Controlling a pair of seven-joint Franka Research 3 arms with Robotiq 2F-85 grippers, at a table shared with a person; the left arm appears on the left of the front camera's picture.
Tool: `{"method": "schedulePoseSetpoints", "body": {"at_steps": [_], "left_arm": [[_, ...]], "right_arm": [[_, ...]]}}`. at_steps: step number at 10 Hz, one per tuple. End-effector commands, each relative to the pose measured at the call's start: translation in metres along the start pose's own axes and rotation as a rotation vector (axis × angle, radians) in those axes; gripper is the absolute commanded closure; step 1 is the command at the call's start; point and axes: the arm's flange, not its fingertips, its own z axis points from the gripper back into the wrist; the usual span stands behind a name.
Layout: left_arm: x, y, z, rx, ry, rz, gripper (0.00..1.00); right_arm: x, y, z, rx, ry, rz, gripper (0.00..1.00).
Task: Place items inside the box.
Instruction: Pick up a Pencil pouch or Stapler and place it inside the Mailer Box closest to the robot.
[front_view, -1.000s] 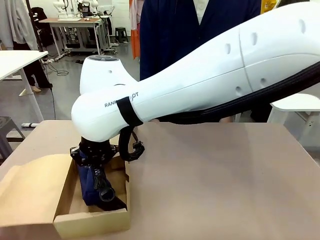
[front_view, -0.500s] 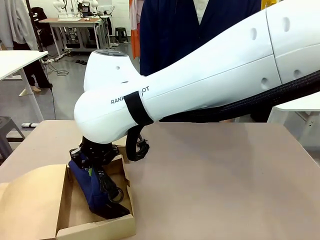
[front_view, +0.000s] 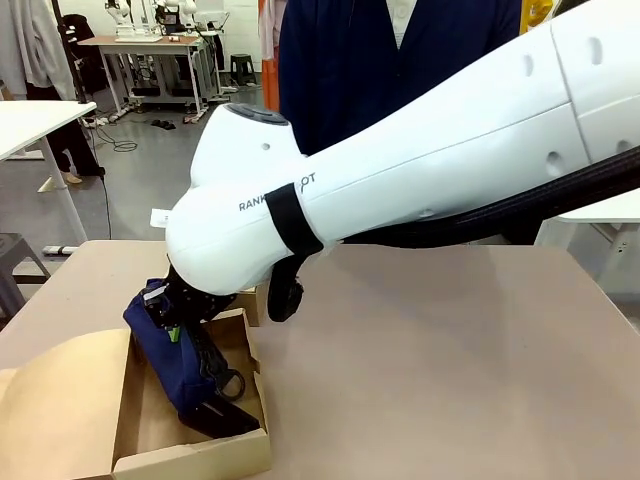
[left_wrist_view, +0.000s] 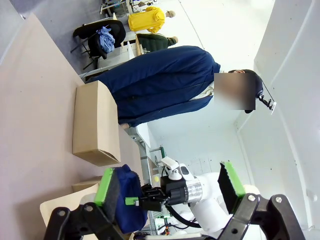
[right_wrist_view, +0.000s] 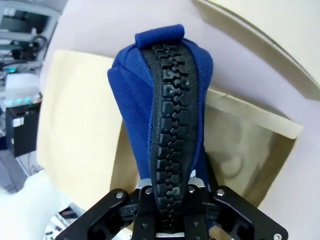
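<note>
Right wrist view caught the right gripper clamped tight on the navy zip pencil pouch, chunky black zipper teeth running up its soft woven fabric. Front view showed the pouch leaning, its lower end inside the open cardboard box. Left wrist view had the left gripper spread wide, empty.

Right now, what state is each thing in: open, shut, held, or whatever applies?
navy zip pencil pouch: zipped shut, held tilted, lower end inside the box.
cardboard box: open, lid flap laid back to the side.
right gripper: jaws shut on the pouch's zip.
left gripper: jaws open, holding nothing.
</note>
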Motion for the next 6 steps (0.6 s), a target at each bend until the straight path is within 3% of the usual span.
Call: {"method": "schedulePoseSetpoints", "body": {"at_steps": [1,3,6], "left_arm": [[-0.001,-0.002,-0.001,-0.024,-0.015,-0.02,0.0],[-0.001,-0.002,-0.001,-0.024,-0.015,-0.02,0.0],[-0.001,-0.002,-0.001,-0.024,-0.015,-0.02,0.0]], "right_arm": [[-0.022,-0.014,0.015,0.092,0.078,0.079,0.92],[-0.027,-0.012,0.018,0.051,0.137,0.125,0.92],[-0.017,-0.007,-0.006,-0.047,0.169,0.063,0.92]]}}
